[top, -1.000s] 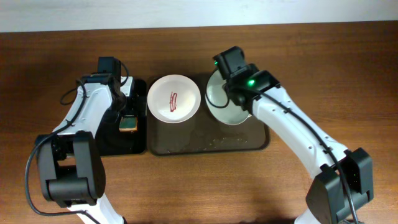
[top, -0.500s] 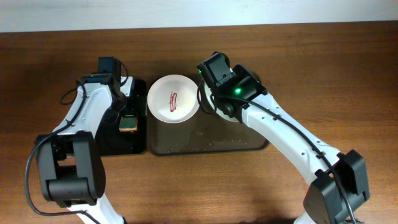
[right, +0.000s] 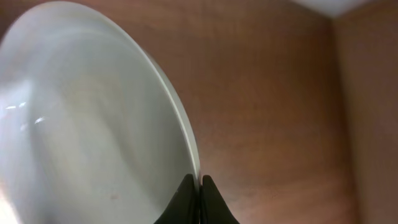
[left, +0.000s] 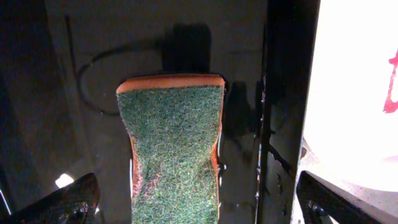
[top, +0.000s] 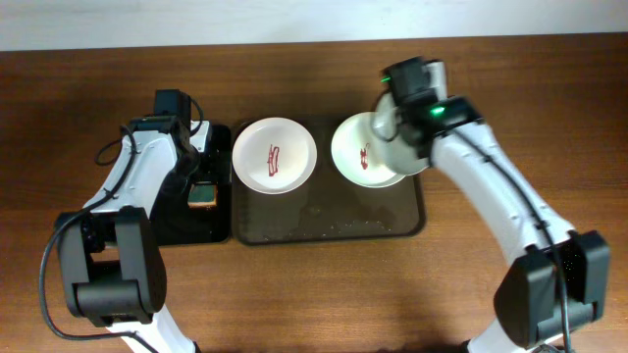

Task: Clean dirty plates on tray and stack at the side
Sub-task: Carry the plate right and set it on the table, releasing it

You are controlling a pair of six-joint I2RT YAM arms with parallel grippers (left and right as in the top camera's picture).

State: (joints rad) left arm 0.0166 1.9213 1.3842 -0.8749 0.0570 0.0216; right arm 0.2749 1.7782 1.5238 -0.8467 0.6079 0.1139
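worktop (top: pixel 314 304): brown wooden worktop, carries both trays
brown tray (top: pixel 324 221): large dark brown rectangular tray with rounded corners and a low raised rim, mid-worktop; pale specks scattered along its near side
black tray (top: pixel 211 227): smaller, narrower black tray, just beside the brown tray's left edge
smeared plate (top: pixel 275 155): round white shallow plate with a red-brown squiggle in the middle, lying flat in the far-left part of the brown tray; its rim also shows at the right edge of the left wrist view
held plate (right: pixel 93 124): round white shallow plate, tilted, over the right part of the brown tray; bare wood shows behind it in the right wrist view; overhead, a small red mark shows on the lower plate
lower plate (top: pixel 385 178): a second white plate, mostly in view to the left of the held plate, right part of the brown tray; cannot tell if the two touch
right fingers (right: pixel 180 208): pressed together on the thin rim of the held plate, pinching it
left fingers (left: pixel 62 202): spread wide, hanging over the black tray, one tip on each side of the sponge, neither touching it in view
sponge (left: pixel 174 143): green scouring pad on an orange body, lying in the black tray; wet gleam on the tray floor around it
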